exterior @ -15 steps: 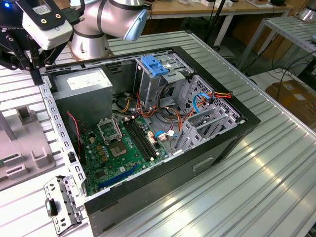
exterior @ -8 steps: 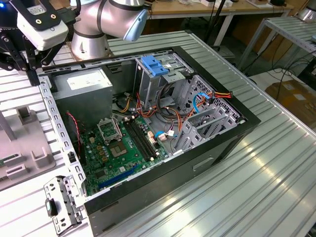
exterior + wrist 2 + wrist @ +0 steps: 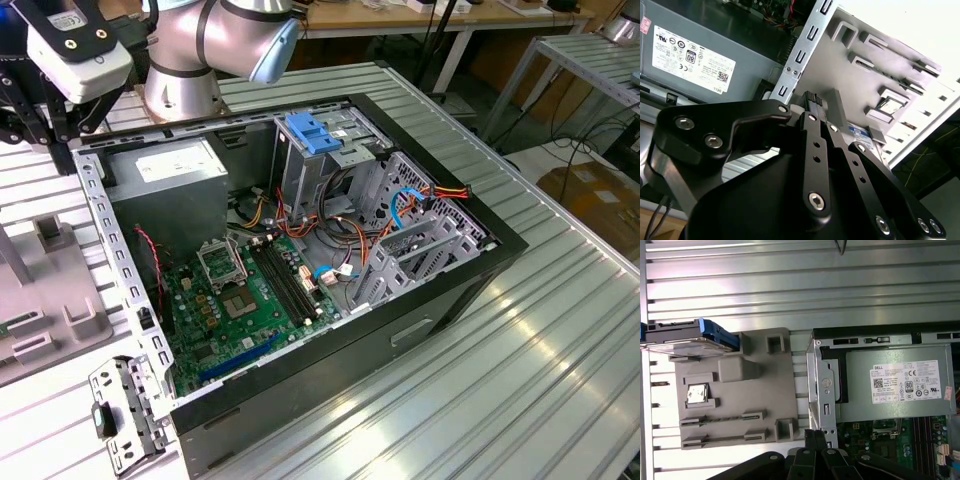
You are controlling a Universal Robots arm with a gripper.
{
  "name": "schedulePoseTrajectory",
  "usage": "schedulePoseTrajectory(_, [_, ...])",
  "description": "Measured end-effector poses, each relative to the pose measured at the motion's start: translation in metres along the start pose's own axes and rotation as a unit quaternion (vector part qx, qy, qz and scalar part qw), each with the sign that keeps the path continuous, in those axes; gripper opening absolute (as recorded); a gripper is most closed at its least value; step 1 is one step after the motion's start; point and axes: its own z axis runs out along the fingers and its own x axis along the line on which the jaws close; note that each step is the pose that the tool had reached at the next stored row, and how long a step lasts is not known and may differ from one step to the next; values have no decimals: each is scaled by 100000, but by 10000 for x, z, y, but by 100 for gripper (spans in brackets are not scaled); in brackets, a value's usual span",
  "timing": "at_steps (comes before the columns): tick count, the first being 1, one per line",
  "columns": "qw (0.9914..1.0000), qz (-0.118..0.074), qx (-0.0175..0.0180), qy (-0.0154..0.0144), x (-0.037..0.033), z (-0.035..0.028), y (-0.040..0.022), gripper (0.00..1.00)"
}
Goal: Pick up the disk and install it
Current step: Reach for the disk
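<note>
The disk (image 3: 687, 338) is a flat metal drive with blue rails. In the first wrist view it lies at a corner of a grey fixture plate (image 3: 735, 390) on the slatted table. My gripper (image 3: 815, 436) hangs well away from the disk, above the gap between the fixture plate and the rear corner of the computer case. Its black fingers (image 3: 812, 107) are pressed together with nothing between them. In the exterior view my gripper (image 3: 38, 122) is at the upper left, beyond the case's corner.
The open computer case (image 3: 450, 290) fills the middle of the table. Inside are a grey power supply (image 3: 170, 172), a green motherboard (image 3: 250, 300), a drive cage with a light-blue bracket (image 3: 313, 132) and loose cables (image 3: 410, 205). A metal bracket (image 3: 125, 415) lies near the case's front.
</note>
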Motion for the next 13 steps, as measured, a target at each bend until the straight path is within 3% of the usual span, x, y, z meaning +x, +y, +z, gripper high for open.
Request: schedulePoseTrajectory(13, [100000,2,-3,-2,82,0,-6,11])
